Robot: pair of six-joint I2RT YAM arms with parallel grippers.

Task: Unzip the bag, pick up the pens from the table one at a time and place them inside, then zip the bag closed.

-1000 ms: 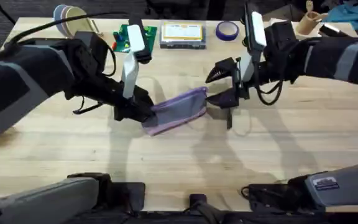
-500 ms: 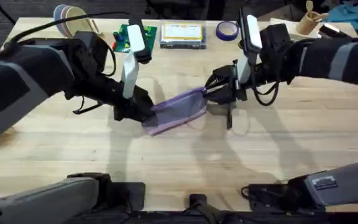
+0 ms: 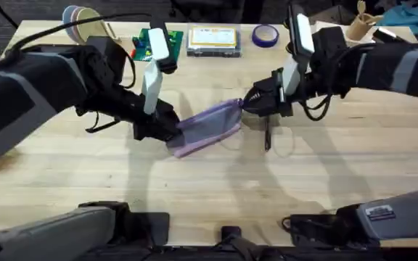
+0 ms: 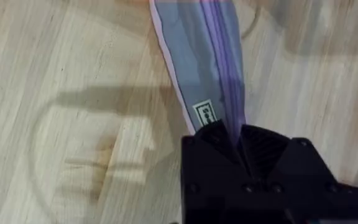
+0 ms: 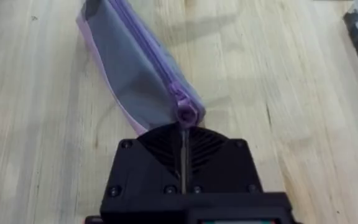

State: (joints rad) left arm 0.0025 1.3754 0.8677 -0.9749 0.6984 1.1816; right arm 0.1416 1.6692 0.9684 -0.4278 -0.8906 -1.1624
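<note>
the big light wooden butcher-block table carries everything here. near its middle lies the soft lavender-purple fabric pencil pouch, stretched slantwise between the two arms, its zipper running along its length and looking closed from the wrist views. the left hand is clamped on the pouch's left, nearer end, fingers pinched tight around the fabric. the right hand has its fingers pressed together at the pouch's far right end, right at the zipper pull. just right of the pouch, a slim black pen lies on the table under the right hand.
</note>
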